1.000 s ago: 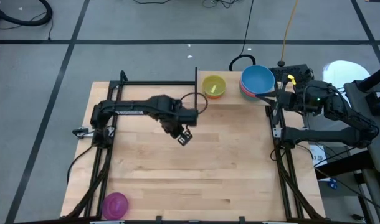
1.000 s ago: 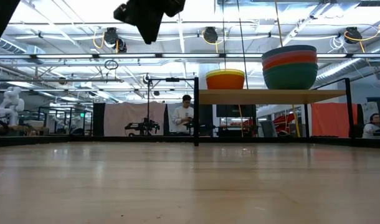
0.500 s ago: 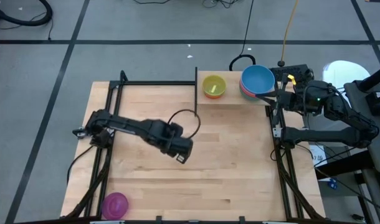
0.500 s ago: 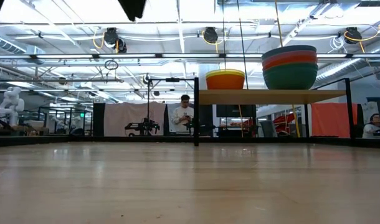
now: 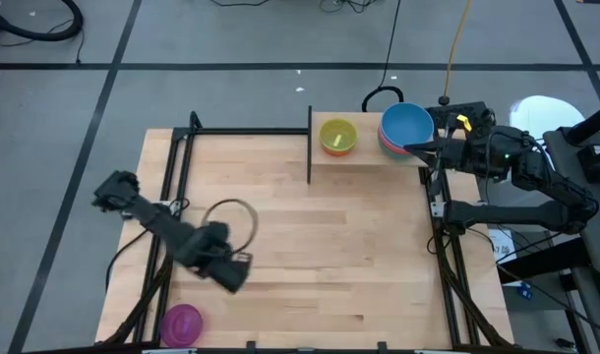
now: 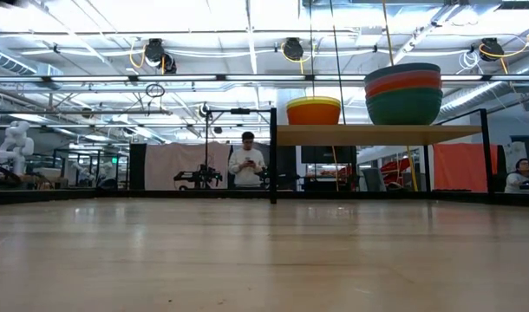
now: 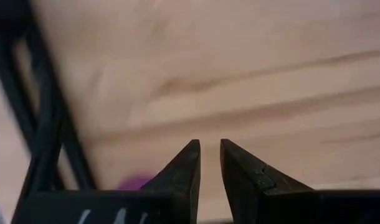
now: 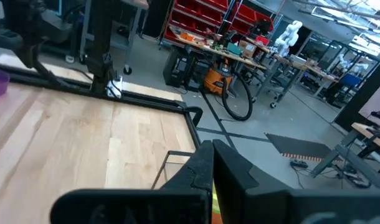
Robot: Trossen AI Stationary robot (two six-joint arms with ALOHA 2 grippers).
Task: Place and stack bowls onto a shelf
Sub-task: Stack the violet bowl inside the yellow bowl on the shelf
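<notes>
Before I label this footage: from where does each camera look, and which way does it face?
High view: overhead, looking down on the table; shows both arms.
Low view: table height, facing the shelf; no arm visible.
Left wrist view: looks past the left gripper at the tabletop.
Right wrist view: looks past the right gripper across the table.
Shared: the purple bowl appears in the high and both wrist views.

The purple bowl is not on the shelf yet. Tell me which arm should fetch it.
Left. The left gripper hangs empty, fingers slightly apart, close to the purple bowl at the table's near left corner. The right gripper sits shut far across the table by the shelf.
</notes>
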